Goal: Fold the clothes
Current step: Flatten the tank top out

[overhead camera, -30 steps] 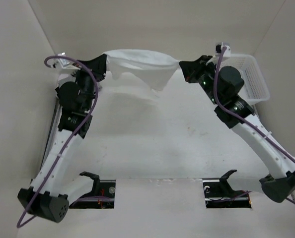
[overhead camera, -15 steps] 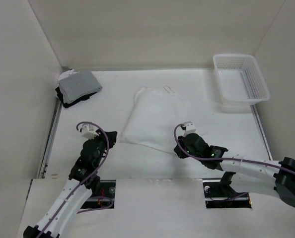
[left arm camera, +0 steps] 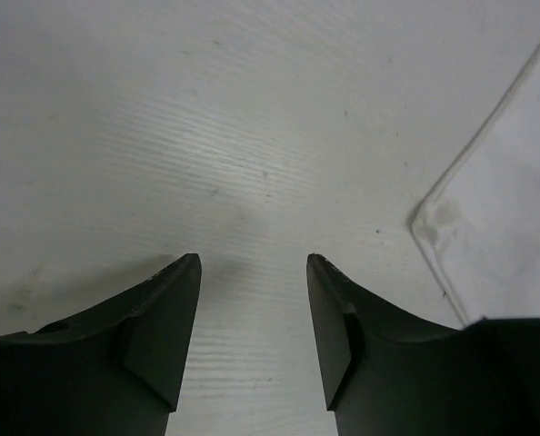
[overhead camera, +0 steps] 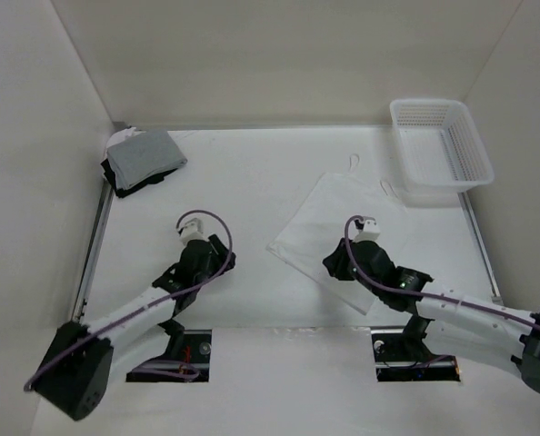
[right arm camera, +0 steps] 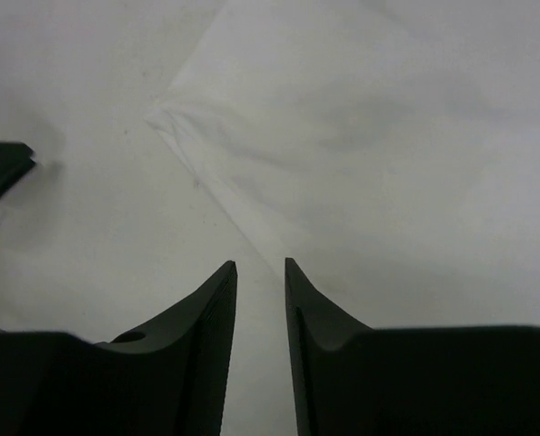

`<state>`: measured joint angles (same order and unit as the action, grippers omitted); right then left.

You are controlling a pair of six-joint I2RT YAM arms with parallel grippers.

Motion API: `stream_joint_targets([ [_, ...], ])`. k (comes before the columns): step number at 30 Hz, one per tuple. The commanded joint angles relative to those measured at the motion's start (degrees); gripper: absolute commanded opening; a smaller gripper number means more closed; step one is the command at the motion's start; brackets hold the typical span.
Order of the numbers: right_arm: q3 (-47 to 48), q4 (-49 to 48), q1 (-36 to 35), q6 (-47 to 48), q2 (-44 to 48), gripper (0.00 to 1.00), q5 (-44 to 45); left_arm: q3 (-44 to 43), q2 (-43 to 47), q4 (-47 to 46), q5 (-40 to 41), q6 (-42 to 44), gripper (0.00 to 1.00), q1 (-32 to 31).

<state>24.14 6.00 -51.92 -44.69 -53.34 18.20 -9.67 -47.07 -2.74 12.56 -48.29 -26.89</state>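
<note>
Both arms are stretching fwd, low & angling inward. L fingers (left arm camera: 161,327) are standing wide apart, gripping nothing; R fingers (right arm camera: 206,336) are showing just a narrow gap, nothing btwn them.

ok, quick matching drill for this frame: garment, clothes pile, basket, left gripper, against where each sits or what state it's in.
Things:
1. white garment
2. gray-and-black pile
3. mesh basket
4. left gripper

Place or state:
A. far-right corner
B. open, holding nothing
C. far-left corner
D. spread flat, right of centre

Pairs: 1-D, 2-C, 3-A, 4-B
</note>
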Motion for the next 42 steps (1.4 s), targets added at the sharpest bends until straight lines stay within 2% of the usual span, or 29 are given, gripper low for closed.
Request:
stream_joint_targets([
  [1, -1.02, -1.43, 2.30, -1.11, 3.41, 0.26, 2.55, -7.27, -13.26, -18.14, -2.00, 7.23, 0.50, -5.91],
  [6, -1.46, -3.18, 5.12, 0.21, 4.91, 0.10, 1.76, -15.63, -30.60, -29.76, -6.57, 13.57, 0.52, -10.50],
  [10, -2.34, -5.73, 5.74, 0.92, 4.65, 0.12, -0.09, -22.39, -41.86, -33.38, -12.27, 16.73, 0.52, -8.40],
  [14, -2.87, -7.14, 6.44, 1.27, 4.12, 0.13, -1.05, -24.60, -46.27, -32.15, -17.82, 16.48, 0.44, -7.34],
  [16, -3.13, -7.84, 7.40, 1.53, 4.04, 0.14, -1.67, -24.43, -45.84, -30.40, -18.27, 17.18, 0.42, -7.69],
  [24, -3.49, -10.83, 10.57, 2.41, 2.45, 0.16, -5.36, -24.34, -44.95, -23.89, -18.97, 19.38, 0.41, -9.27],
  [28, -3.66, -11.27, 10.75, 2.41, 2.01, 0.17, -5.72, -24.34, -45.92, -21.52, -18.36, 19.20, 0.35, -10.41],
  [33, -3.84, -11.71, 10.75, 2.41, 2.10, 0.18, -5.80, -22.15, -43.02, -20.37, -16.60, 18.59, 0.29, -10.68],
  [34, -4.01, -11.97, 10.75, 2.41, 2.01, 0.19, -5.80, -22.06, -42.76, -20.29, -16.34, 18.59, 0.24, -10.76],
  [35, -4.19, -12.06, 10.92, 2.15, 1.93, 0.23, -5.63, -22.14, -42.49, -19.94, -16.08, 18.50, 0.13, -10.76],
  [36, -4.28, -12.06, 11.36, 1.89, 1.84, 0.25, -5.28, -22.23, -42.14, -19.85, -15.64, 18.32, 0.10, -10.59],
  [37, -4.28, -12.06, 11.62, 1.80, 1.66, 0.27, -5.19, -22.23, -41.79, -19.84, -15.20, 18.06, 0.07, -10.33],
  [40, -3.05, -12.33, 14.43, 0.57, -1.31, 0.43, -5.10, -20.57, -36.36, -19.58, -11.34, 14.91, 0.03, -7.35],
  [42, -1.47, -13.81, 16.89, 1.09, -5.61, 0.43, -5.19, -18.20, -31.18, -18.79, -9.49, 12.45, 0.02, -4.71],
])
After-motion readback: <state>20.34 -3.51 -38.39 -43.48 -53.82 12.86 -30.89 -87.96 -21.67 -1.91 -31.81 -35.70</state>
